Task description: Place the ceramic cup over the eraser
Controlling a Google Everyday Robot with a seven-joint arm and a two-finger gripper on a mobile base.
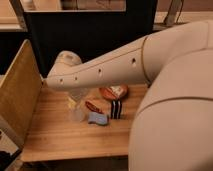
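Note:
The off-white ceramic cup (78,115) stands on the wooden table (60,140), left of centre. My gripper (75,98) hangs down at a slight tilt from the end of the arm, right above the cup and partly covering its top. The striped black and white eraser (116,108) stands upright to the right of the cup, just past the small things between them. My white arm crosses the view from the right and hides the table's right side.
A reddish-brown oval thing (93,106) and a flat light-blue piece (98,119) lie between cup and eraser. A reddish-brown round bowl (114,92) sits behind the eraser. A wooden side panel (17,95) walls the table's left edge.

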